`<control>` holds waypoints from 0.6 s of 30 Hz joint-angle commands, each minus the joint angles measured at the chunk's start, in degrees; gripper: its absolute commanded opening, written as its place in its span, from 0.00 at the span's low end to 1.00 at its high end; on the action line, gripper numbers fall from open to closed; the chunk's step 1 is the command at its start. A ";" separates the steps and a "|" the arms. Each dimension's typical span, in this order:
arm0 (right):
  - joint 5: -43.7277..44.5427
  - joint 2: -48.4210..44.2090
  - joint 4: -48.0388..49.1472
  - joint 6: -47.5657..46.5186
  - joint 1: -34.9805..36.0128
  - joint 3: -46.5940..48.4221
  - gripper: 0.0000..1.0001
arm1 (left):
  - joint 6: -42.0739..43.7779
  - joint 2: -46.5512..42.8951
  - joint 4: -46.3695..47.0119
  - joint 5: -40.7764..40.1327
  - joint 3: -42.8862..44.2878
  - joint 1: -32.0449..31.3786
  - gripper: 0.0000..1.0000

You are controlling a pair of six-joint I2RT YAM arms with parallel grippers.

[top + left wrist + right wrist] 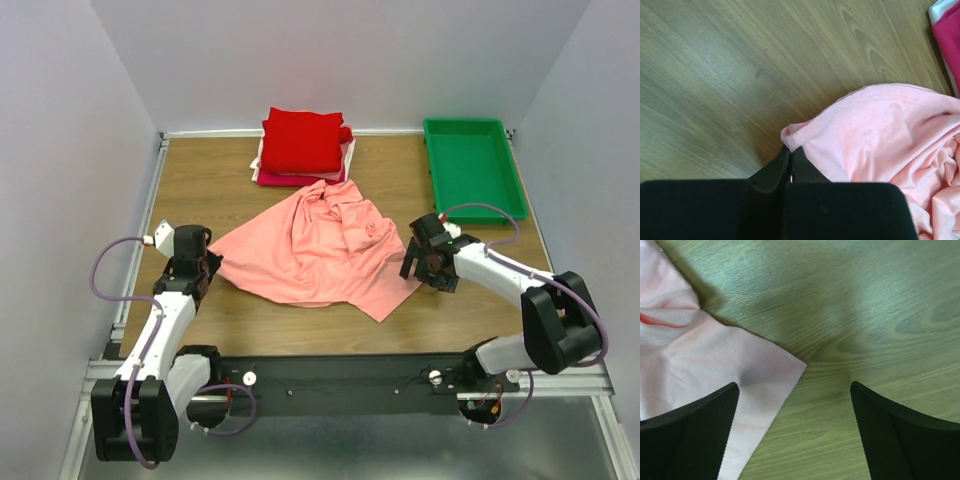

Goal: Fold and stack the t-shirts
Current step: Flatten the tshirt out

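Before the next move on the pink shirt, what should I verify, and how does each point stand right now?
1. Left gripper pinching the edge of the salmon-pink shirt: ok, shut on the hem.
2. Right gripper ready to grasp: ok, open over the shirt's corner, one finger above cloth and the other above bare table.
3. Right side gripped: not ok, nothing is between the jaws yet.
4. Shirt spread flat for folding: not ok, it is crumpled.
5. Shirt separate from the folded stack: cannot tell, the edges look very close.
6. Green tray free of cloth: ok.
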 commanded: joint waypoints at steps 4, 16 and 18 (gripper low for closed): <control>-1.84 4.76 -1.51 1.99 0.16 1.07 0.86 | 1.49 2.46 1.52 -0.70 -0.45 0.27 0.00; -2.19 10.55 2.80 -0.64 0.16 2.04 0.50 | 1.93 1.59 2.48 -0.79 -1.41 0.27 0.00; -3.15 11.79 4.38 -1.17 0.16 2.30 0.42 | 2.02 1.15 3.18 -0.97 -1.85 0.36 0.00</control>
